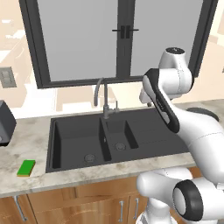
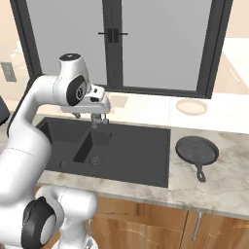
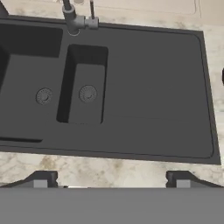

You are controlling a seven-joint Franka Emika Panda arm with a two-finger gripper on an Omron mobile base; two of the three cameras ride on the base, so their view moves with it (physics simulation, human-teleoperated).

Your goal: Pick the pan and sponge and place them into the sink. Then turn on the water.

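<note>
Hanging high above the sink [image 3: 144,87] with jaws spread wide and nothing between them: gripper [image 3: 111,178], its two dark fingertips [image 3: 41,178] standing far apart at the bottom of the hand view, over the marbled counter [image 3: 109,168] strip in front of the basin rim. Looking straight down on the smaller basin [image 3: 85,87], with its round drain, and on the ribbed drainboard [image 3: 153,96] beside it. In the right base view, showing as a white hand with short dark tips, poised over the back of the sink near the faucet [image 2: 97,119].

Sitting empty, both basins: large basin [image 1: 76,142] toward the left of the left base view, small one just beside it, each showing only a drain. Rising from the back edge between the basins, grey gooseneck faucet with no stream falling from it.

Resting on the counter to the right of the drainboard, apart from the sink: pan [image 2: 196,150], dark and round, handle pointing toward the front edge.

Lying flat on the counter to the left of the large basin, near the front edge: sponge [image 1: 26,168], green face up.

Standing at the far left edge of the counter, a dark grey appliance [image 1: 6,122], only partly in view. Behind the sink, a dark-framed window [image 1: 118,39].
</note>
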